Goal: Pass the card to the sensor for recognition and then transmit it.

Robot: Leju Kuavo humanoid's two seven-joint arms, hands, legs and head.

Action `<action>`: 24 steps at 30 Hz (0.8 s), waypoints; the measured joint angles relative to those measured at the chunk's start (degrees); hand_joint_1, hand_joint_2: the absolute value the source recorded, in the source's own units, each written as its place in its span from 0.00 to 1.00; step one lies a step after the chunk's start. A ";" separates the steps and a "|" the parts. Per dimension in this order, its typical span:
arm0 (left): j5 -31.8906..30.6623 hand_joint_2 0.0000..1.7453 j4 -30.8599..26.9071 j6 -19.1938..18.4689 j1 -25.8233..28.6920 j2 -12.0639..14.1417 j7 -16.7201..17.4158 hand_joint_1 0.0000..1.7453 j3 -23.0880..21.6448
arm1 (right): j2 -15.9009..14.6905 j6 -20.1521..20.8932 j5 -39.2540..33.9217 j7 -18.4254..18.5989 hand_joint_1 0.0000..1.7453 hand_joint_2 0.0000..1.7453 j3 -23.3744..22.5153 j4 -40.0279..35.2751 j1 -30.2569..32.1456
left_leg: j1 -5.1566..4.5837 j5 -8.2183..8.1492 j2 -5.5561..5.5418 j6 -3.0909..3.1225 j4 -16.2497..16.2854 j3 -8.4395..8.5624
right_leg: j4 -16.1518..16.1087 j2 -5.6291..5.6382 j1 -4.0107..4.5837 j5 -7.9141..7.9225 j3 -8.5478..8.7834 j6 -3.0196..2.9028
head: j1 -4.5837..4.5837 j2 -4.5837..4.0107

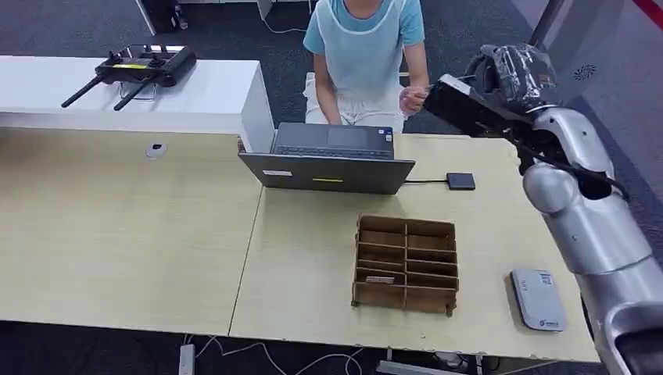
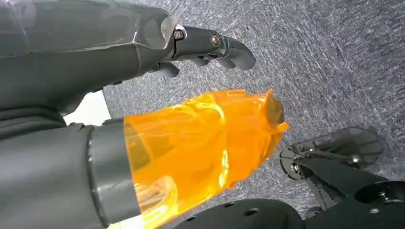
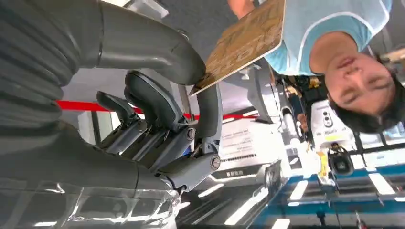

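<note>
My right arm is raised at the table's far right, its hand [image 1: 486, 84] reaching toward a seated person [image 1: 363, 47]. In the right wrist view a tan card [image 3: 246, 40] is pinched at one corner between the thumb and a finger of my right hand [image 3: 181, 95]. The person's fingers [image 3: 240, 6] touch the card's far end. A grey-white card reader [image 1: 538, 299] lies near the table's front right corner. My left hand [image 2: 191, 95] hangs over the carpet, its fingers apart around nothing and its thumb wrapped in orange film.
An open laptop [image 1: 332, 160] stands mid-table in front of the person, cabled to a small black box [image 1: 460, 181]. A cardboard slot organiser [image 1: 406, 263] sits in front of it. A remote controller [image 1: 137, 70] rests on the white counter [image 1: 219, 94] at the far left.
</note>
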 joint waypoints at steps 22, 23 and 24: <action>-1.01 0.00 0.00 -0.61 -0.38 0.02 0.22 0.00 0.00 | 10.62 -2.29 -1.64 1.29 1.00 1.00 6.62 32.80 -14.55 | 0.00 0.01 0.01 0.00 0.03 0.01 | -0.01 0.01 0.00 0.02 -0.03 -0.01 | 0.00 0.00; -0.98 0.00 0.00 -0.61 -0.38 0.02 0.22 0.00 0.00 | 10.80 -2.60 -1.64 1.16 1.00 1.00 6.62 33.55 -14.65 | 0.00 0.01 0.01 0.00 0.03 0.01 | -0.01 0.01 0.00 0.02 -0.03 -0.01 | 0.00 0.00; -0.89 0.00 0.00 -0.61 -0.37 0.02 0.22 0.00 0.00 | 10.97 -2.91 -1.64 0.94 1.00 1.00 6.62 34.36 -14.73 | 0.00 0.01 0.00 0.00 0.03 0.01 | -0.01 0.01 0.00 0.02 -0.03 -0.01 | 0.00 0.02</action>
